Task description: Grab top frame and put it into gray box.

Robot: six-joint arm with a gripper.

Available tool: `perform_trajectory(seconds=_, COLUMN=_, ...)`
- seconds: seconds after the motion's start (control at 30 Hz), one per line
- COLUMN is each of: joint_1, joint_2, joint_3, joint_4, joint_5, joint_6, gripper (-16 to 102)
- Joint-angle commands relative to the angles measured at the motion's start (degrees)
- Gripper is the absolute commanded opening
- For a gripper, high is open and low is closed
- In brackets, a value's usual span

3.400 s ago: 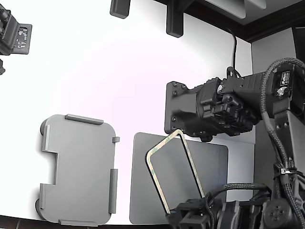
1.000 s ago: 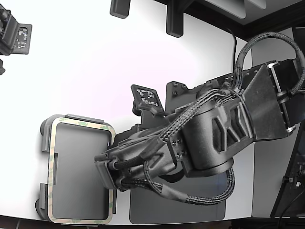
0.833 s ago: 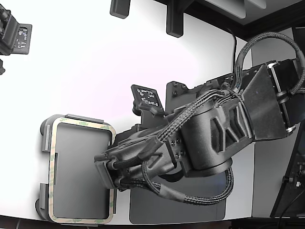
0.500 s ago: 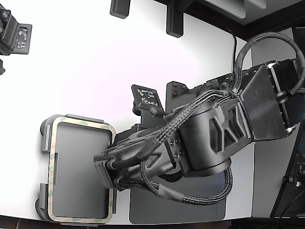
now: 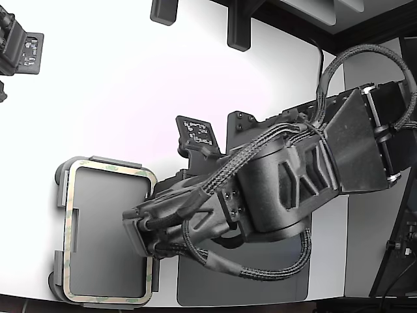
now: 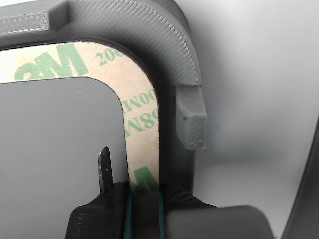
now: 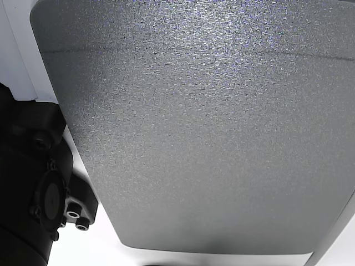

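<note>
The top frame (image 5: 111, 169), a thin beige border with green print around a grey centre, lies inside the gray box (image 5: 60, 189) at the lower left of the exterior view. My gripper (image 5: 144, 242) reaches over the frame's right-hand side from the exterior view's right. In the wrist view the frame (image 6: 142, 114) sits in a rounded corner of the gray box (image 6: 169, 40), beside a raised tab (image 6: 192, 122). The gripper (image 6: 144, 191) is shut on the frame's border, which runs in between the black fingers (image 6: 104, 169).
A darker grey mat (image 5: 260, 287) lies beneath the arm to the right of the box, and fills the other view (image 7: 194, 127). Black fixtures (image 5: 238, 26) stand along the table's far edge, with another (image 5: 19, 49) at the far left. The box sits close to the table's near edge.
3.4 s ago the frame was held tilted over the dark mat; now it lies in the gray box. Over the last second the gripper and frame crept slightly leftward in the exterior view.
</note>
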Motion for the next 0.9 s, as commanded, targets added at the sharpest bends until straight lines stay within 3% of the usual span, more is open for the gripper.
perform_trajectory(seconds=0.0, joint_1=-0.88, joint_2=1.05, joint_3=-1.67, joint_4=0.62, joint_5=-0.18, joint_6=-0.09, gripper=-12)
perform_trajectory(seconds=0.73, joint_1=-0.88, joint_2=0.53, joint_3=-1.85, joint_4=0.62, joint_5=-0.79, joint_6=0.62, gripper=-12)
perform_trajectory(seconds=0.77, joint_1=-0.88, joint_2=0.53, joint_3=-1.85, joint_4=0.62, joint_5=-0.62, joint_6=0.35, gripper=4)
perform_trajectory(seconds=0.8, joint_1=-0.88, joint_2=0.53, joint_3=-2.02, joint_4=0.53, joint_5=-0.26, joint_6=0.44, gripper=85)
perform_trajectory(seconds=0.83, joint_1=-0.88, joint_2=0.44, joint_3=-2.29, joint_4=0.44, joint_5=-0.44, joint_6=0.0, gripper=78)
perform_trajectory(seconds=0.87, joint_1=-0.88, joint_2=0.44, joint_3=-2.64, joint_4=0.53, joint_5=0.18, joint_6=0.44, gripper=87)
